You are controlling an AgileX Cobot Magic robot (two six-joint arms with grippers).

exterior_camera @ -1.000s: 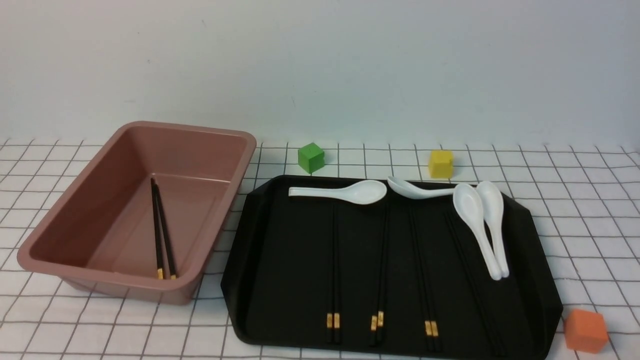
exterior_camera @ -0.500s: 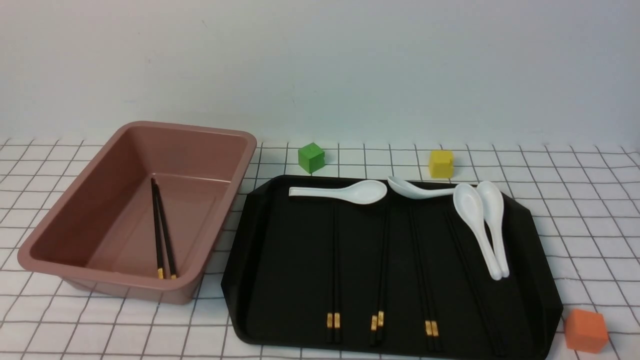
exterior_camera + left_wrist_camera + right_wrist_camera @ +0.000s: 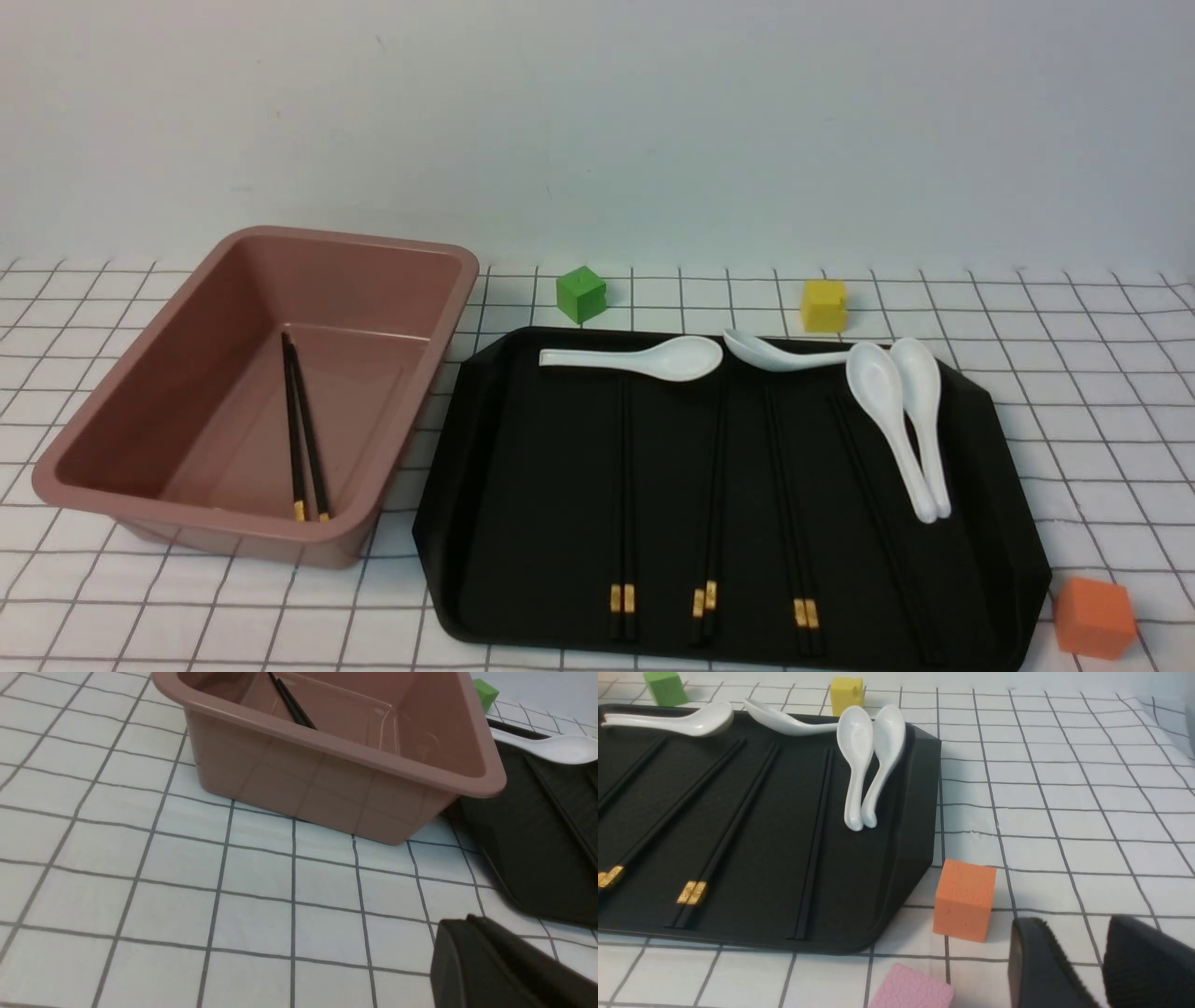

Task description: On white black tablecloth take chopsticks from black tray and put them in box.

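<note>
The pinkish-brown box (image 3: pixel 355 280) stands at the left on the tablecloth (image 3: pixel 1074 420) with one pair of chopsticks (image 3: pixel 309 439) lying in it. The black tray (image 3: pixel 523 523) to its right holds several pairs of chopsticks: (image 3: pixel 624 504), (image 3: pixel 712 504), (image 3: pixel 792 523), and one more pair nearest the right rim (image 3: pixel 815 835). Neither gripper shows in the front view. My left gripper (image 3: pixel 467 921) is shut and empty, low over the cloth in front of the box (image 3: pixel 327 788). My right gripper (image 3: pixel 1078 926) is open and empty, over the cloth right of the tray (image 3: pixel 784 826).
Several white spoons lie at the tray's far end, one at the left (image 3: pixel 653 358), one in the middle and two side by side at the right (image 3: pixel 887 420). A green cube (image 3: pixel 581 294) and a yellow cube (image 3: pixel 822 305) stand behind the tray. An orange cube (image 3: pixel 1094 616) and a pink block (image 3: pixel 910 989) sit near my right gripper.
</note>
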